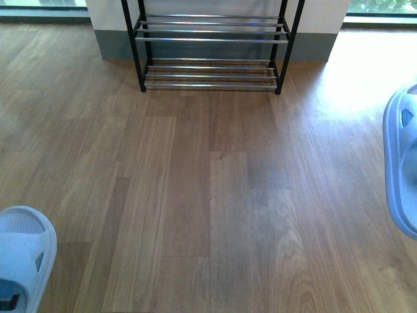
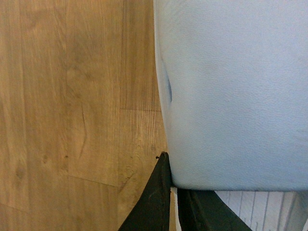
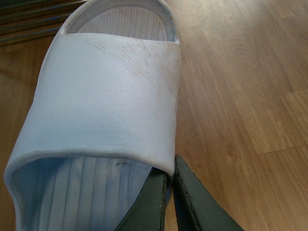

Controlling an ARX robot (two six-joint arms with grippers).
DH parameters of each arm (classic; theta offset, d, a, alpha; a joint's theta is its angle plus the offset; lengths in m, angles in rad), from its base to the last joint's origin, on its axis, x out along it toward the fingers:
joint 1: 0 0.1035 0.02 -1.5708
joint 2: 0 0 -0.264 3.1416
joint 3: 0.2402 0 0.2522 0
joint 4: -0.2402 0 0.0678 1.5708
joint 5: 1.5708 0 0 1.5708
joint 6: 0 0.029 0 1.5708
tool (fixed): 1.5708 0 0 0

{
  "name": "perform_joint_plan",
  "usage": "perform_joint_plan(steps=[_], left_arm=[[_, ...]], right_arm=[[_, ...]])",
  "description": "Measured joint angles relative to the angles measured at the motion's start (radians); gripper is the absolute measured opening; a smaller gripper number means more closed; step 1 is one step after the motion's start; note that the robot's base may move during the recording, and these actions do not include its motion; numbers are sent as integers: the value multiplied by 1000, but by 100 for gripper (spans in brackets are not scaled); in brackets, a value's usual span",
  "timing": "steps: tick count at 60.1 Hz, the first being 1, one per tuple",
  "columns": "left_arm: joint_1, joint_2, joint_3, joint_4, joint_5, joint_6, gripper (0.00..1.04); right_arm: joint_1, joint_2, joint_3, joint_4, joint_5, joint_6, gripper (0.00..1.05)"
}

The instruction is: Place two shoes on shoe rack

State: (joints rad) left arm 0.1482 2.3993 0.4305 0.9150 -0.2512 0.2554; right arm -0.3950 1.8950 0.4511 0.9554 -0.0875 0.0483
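The left gripper [image 2: 174, 202] is pinching the strap edge of the left slide [image 1: 23, 251], at the near left; the right gripper [image 3: 169, 192] is nipping the right slide [image 1: 402, 163] by its strap at the right; the shoe rack [image 1: 212, 39] is standing far ahead, well apart; to my eye such thin edge grips are risking a slide twisting loose or catching the rods.

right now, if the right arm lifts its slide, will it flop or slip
Probably stiff: the slide is one thick moulded piece, its strap arching unsupported. May swing or twist, since the jaws pinch one strap edge only.
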Motion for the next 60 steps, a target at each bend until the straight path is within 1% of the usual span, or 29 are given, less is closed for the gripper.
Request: perform_joint_plan(steps=[5,8,12,17,25,32,41,44,48,52,58,60], left_arm=[[51,-226,-102,-51,66,120,2],[109,-402,-156,-130,117,196,2],[177,-606,-191,-252,181,247,2],[234,-786,-203,-361,237,275,2],[323,-1093,-199,-552,341,274,2],[357,-1268,-199,-653,393,270,2],[347,-1386,-199,-667,440,238,2],[324,-1440,-199,-668,478,189,2],[298,-1487,-200,-673,486,142,2],[266,-1529,-200,-679,460,108,2],[192,-1631,-202,-738,367,45,2],[180,-1656,-204,-746,359,34,2]], right_arm=[[0,0,0,0,0,0,1],[0,0,0,0,0,0,1],[0,0,0,0,0,0,1],[0,0,0,0,0,0,1],[0,0,0,0,0,0,1],[0,0,0,0,0,0,1],[0,0,0,0,0,0,1],[0,0,0,0,0,0,1],[0,0,0,0,0,0,1],[0,0,0,0,0,0,1],[0,0,0,0,0,0,1],[0,0,0,0,0,0,1]])
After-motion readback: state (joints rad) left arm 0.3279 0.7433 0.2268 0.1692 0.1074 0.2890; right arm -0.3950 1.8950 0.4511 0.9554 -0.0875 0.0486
